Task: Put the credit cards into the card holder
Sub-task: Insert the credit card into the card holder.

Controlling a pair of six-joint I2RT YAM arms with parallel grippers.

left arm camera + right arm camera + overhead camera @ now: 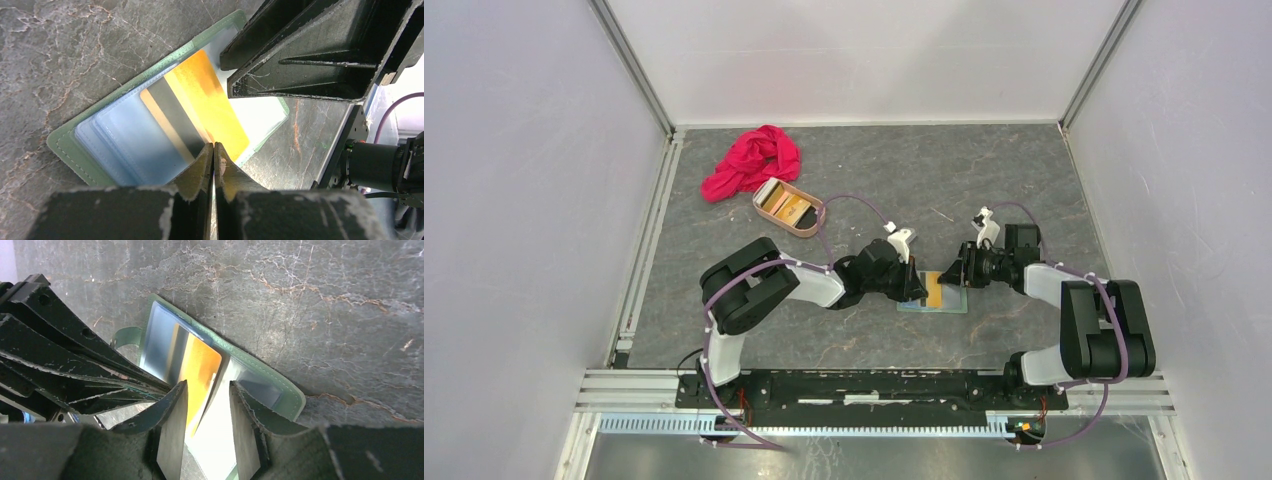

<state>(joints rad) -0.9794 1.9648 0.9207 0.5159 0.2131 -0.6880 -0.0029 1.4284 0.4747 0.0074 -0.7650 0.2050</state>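
Note:
The sage-green card holder (952, 304) (65, 145) (280, 385) lies open on the table between both arms. An orange-gold credit card (934, 291) (210, 100) (202, 365) with a dark stripe lies slanted on its pale blue pockets. My left gripper (921, 289) (214, 147) is shut, with its joined tips at the card's near edge and nothing pinched between them. From the other side, my right gripper (951, 275) (207, 405) stands open, its fingers straddling the card's end without touching it. More credit cards (782, 205) sit in the tray.
A pinkish-tan oval tray (809, 228) stands behind the left arm. Behind it a red cloth (752, 160) lies bunched near the back left corner. White walls close in the table on three sides.

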